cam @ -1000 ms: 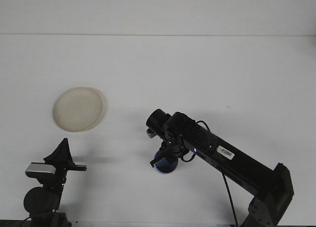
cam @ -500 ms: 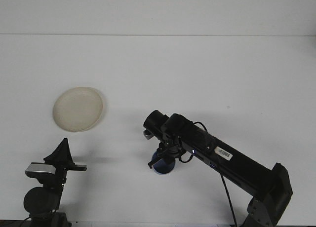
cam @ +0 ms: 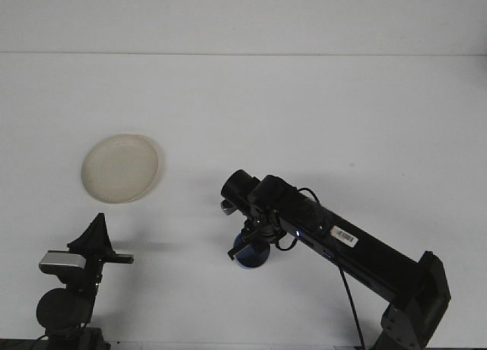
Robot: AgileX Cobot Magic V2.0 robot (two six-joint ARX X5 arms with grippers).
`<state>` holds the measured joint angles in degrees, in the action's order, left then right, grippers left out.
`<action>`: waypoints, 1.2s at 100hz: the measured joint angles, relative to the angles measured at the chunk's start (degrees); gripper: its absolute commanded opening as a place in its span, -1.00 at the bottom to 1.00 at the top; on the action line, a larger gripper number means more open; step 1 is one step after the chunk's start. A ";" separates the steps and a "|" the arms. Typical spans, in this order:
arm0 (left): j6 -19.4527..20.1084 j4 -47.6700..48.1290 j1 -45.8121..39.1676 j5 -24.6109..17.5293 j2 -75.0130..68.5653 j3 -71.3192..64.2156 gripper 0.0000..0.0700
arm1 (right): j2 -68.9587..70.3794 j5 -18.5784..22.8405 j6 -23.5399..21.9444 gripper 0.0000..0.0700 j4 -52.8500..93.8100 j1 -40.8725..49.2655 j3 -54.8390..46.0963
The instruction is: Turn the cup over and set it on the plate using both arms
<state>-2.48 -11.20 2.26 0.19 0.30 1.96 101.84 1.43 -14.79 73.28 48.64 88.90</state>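
White tabletop (cam: 319, 106) fills nearly the whole front view, meeting a pale wall along a faint line near the top edge. On its left half lies a cream plate (cam: 120, 168), round and shallow, face up and bare.

Well to the right of the plate and nearer the camera sits the blue cup (cam: 253, 254), a small dark-blue thing on the table, mostly hidden under the right arm's wrist. Only its lower rounded part shows, so which end is up and how its long axis runs cannot be told from this view.

From the lower right corner the right arm (cam: 358, 247) reaches diagonally across, a long black link with a white barcode label and a cable looping beside it. Its right gripper (cam: 245, 247) points downward onto the cup, dark fingers flanking the blue body; whether they are clenched on it or merely around it cannot be told.

At the lower left the left gripper (cam: 97, 240) hangs over bare table below the plate and apart from it, pointing up and away, its dark fingers showing as a single wedge whose gap cannot be made out.
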 measured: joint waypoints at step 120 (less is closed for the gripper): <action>0.00 0.00 0.00 0.00 0.00 0.00 -0.97 | -12.50 -7.13 3.08 0.41 3.58 -10.71 4.52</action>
<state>-2.48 -11.20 2.26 0.19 0.30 1.96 89.34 -5.69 -11.70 76.86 37.93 93.43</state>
